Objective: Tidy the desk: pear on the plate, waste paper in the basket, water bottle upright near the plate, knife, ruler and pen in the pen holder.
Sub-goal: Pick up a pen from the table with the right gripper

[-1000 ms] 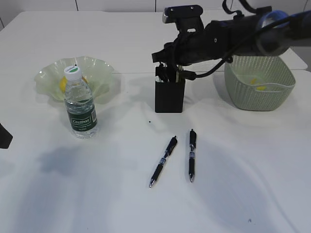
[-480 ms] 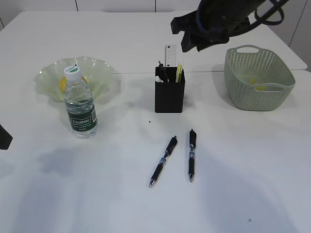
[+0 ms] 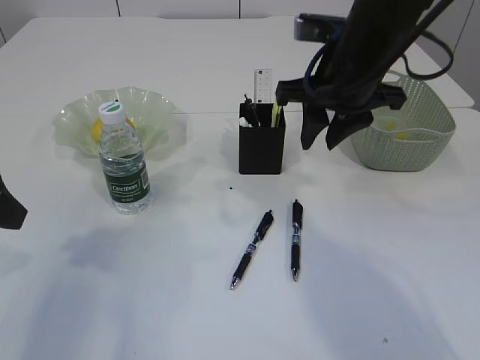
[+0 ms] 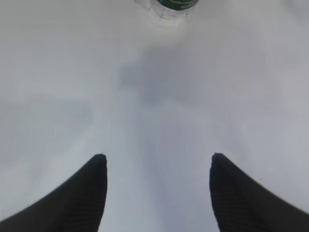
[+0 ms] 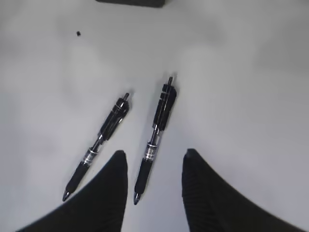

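While two pens (image 3: 253,248) (image 3: 295,239) lie loose on the tabletop (image 3: 375,285) in front of the holder (image 3: 262,147), the right tool (image 5: 154,179) hangs above them, empty and partly open, likely lining up on the nearer pen. Ruler (image 3: 262,87) stands in the holder; bottle (image 3: 124,160) upright beside the plate (image 3: 154,112). Left tool (image 4: 157,181) is parked aside, open, holding nothing.

Two black pens (image 3: 252,249) (image 3: 295,239) flat on table; ruler (image 3: 262,85) upright in black pen holder (image 3: 262,148); bottle (image 3: 124,160) upright.
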